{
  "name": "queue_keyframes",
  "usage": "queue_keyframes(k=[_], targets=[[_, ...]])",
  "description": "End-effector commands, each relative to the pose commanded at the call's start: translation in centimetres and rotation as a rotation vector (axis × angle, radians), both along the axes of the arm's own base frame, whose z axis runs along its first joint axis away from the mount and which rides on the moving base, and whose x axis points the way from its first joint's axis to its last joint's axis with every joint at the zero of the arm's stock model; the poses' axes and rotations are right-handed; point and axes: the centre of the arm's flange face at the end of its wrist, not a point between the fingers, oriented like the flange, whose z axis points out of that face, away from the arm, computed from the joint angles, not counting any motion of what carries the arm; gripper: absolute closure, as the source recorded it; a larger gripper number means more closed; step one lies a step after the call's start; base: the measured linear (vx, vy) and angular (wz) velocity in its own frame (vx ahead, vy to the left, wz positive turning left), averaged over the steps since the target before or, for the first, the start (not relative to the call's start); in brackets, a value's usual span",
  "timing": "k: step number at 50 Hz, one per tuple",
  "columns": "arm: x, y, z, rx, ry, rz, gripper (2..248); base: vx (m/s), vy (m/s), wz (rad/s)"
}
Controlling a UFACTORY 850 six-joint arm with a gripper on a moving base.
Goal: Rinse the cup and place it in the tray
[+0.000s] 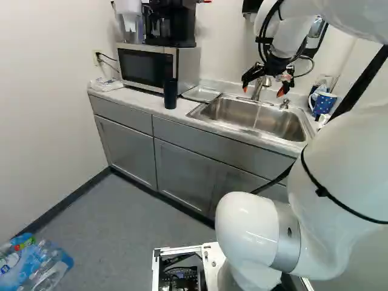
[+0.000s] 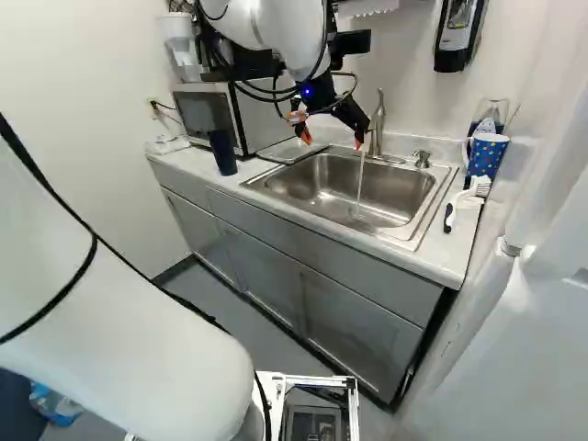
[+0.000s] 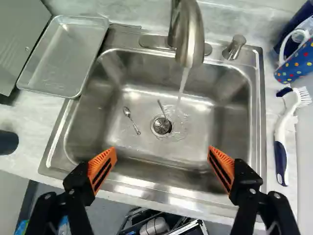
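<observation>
Well, the 2 fingers of the gripper (image 3: pixel 162 155) are spread wide with nothing in between, up over the sink (image 3: pixel 257 122), and water (image 3: pixel 182 88) runs from the tap (image 3: pixel 190 36). There are 2 cups, and I can't tell which is meant. The dark cup (image 2: pixel 222 152) stands up near the microwave (image 1: pixel 154 65), to the left of the gripper, on the same side as the tray (image 3: pixel 63 54). The dotted cup (image 2: pixel 487 154) is past the sink, to the right. So the next move must pick a side, and I guess left. The right base view shows both cups well; the wrist view cuts both off, but shows a spoon (image 3: pixel 131 119) near the drain (image 3: pixel 162 126)
</observation>
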Motion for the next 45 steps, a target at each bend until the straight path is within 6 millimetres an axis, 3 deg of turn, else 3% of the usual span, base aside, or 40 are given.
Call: queue_keyframes(k=[25,45], targets=[[-0.7,-0.5,0.0,0.0,-0.001,-0.017,3,0.0,0.0,0.0],[-0.7,2.3,-0.1,-0.002,-0.005,0.044,3,0.0,0.0,0.0]])
